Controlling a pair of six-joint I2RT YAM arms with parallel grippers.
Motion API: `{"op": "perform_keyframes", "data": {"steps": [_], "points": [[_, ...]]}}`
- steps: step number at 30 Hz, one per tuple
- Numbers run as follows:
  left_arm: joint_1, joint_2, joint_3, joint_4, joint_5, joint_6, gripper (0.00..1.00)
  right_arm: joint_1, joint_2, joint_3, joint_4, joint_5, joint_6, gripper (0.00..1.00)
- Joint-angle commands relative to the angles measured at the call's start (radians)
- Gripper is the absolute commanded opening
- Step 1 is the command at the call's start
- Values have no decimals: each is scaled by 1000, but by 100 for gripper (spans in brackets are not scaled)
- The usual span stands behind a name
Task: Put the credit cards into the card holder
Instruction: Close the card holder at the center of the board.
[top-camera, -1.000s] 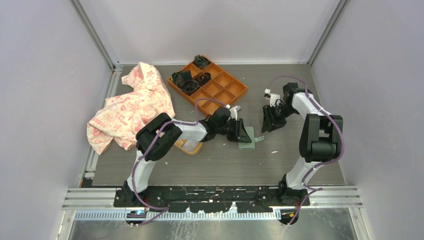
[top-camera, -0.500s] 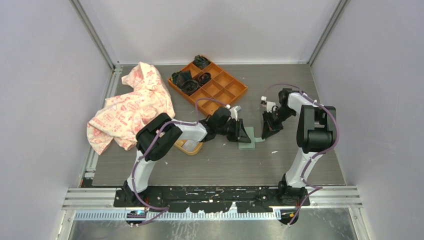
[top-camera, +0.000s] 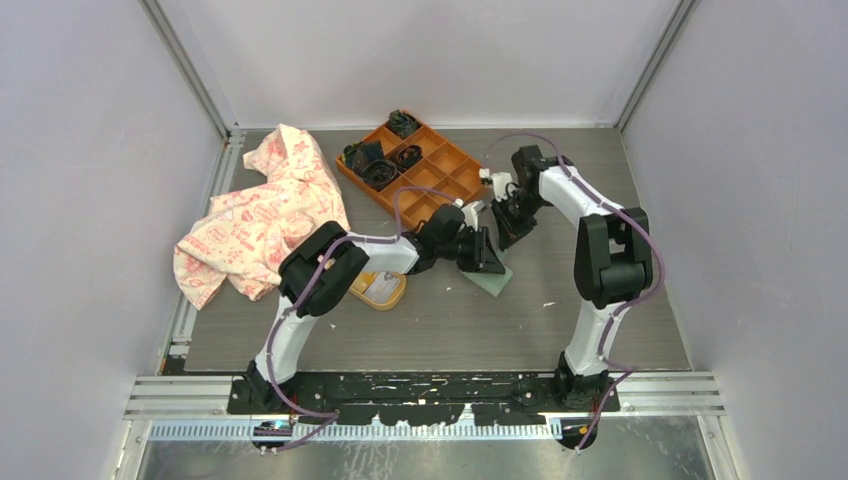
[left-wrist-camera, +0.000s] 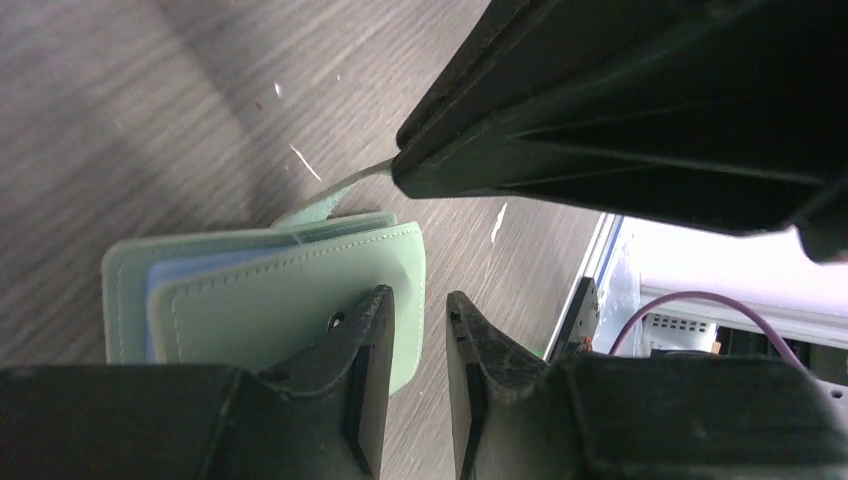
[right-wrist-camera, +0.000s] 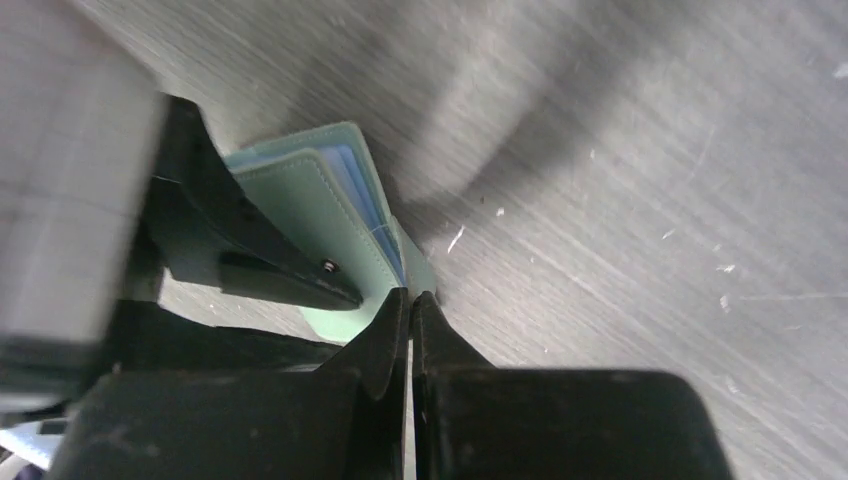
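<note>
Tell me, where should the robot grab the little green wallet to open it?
By its closing tab: that thin strip sticks out from one edge of the card holder, raised and free, so it's easy to pinch. Come from that side, where the right end effector seems to pinch it.

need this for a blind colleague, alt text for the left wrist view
A green wallet lies on the grey table, blue lining showing. The left gripper, fingers slightly apart, sits over its near edge; the right gripper reaches its tab.
</note>
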Motion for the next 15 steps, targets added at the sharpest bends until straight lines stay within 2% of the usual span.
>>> {"op": "perform_keyframes", "data": {"steps": [1,5,10,15], "points": [[16,27,43,-7,4,21,27,24,37,132,6,28,9,1],[32,18,12,54,5,7,28,33,80,185,-25,-56,8,1],[40,-71,-82,130,-4,23,29,34,80,140,-9,-96,-30,2],[40,-202,-148,86,-50,109,31,34,54,96,46,-80,-33,2]]}}
